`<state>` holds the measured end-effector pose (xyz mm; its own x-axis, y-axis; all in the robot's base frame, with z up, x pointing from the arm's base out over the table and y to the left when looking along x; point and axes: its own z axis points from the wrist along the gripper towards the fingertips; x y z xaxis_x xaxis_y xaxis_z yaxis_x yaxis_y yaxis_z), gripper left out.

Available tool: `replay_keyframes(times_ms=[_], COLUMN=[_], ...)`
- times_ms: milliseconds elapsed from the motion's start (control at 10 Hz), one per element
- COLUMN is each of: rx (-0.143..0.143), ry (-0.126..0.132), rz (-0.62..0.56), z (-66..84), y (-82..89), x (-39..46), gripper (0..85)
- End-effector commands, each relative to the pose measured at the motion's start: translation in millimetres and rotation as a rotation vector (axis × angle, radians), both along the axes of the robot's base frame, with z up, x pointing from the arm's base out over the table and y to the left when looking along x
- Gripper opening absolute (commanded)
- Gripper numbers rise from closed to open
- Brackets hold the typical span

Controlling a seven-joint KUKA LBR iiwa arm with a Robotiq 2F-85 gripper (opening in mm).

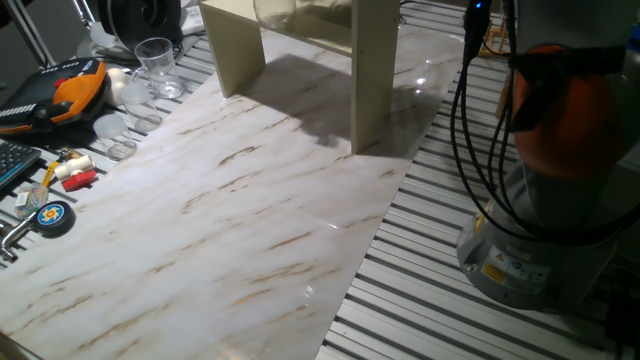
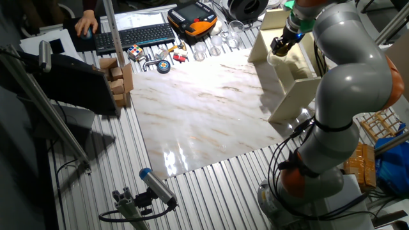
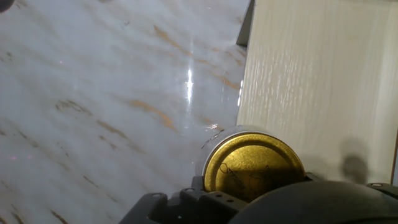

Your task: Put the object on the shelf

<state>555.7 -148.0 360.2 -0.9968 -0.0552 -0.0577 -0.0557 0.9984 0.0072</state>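
The jar (image 3: pixel 252 165), clear glass with a shiny gold lid, sits right under the hand camera with its lid facing the lens. It hangs at the edge of the cream-beige shelf top (image 3: pixel 323 81), partly over the marble table. In one fixed view only the jar's glass bottom (image 1: pixel 275 12) shows at the top edge, in the air beside the shelf's left leg (image 1: pixel 240 50). In the other fixed view my gripper (image 2: pixel 279 50) is above the shelf (image 2: pixel 291 80), shut on the pale jar (image 2: pixel 276 59). The fingertips are hidden.
A lidless drinking glass (image 1: pixel 155 60), an orange-black pendant (image 1: pixel 70 90), a round tape measure (image 1: pixel 52 215) and small clutter lie along the table's left side. My arm's base (image 1: pixel 520 250) and black cables (image 1: pixel 460 110) stand right of the marble board. A keyboard (image 2: pixel 131 35) lies at the back.
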Motion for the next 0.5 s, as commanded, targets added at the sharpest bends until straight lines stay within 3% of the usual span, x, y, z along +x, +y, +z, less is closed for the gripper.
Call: replay_keyframes(times_ms=[0,400], rx=[-0.001,0.003], ry=[0.000,0.006], rz=[0.003,0.011], z=[-0.8,-1.9], y=[-2.1,-15.2], x=[-0.4,-6.5], gripper=[0.0,0.0])
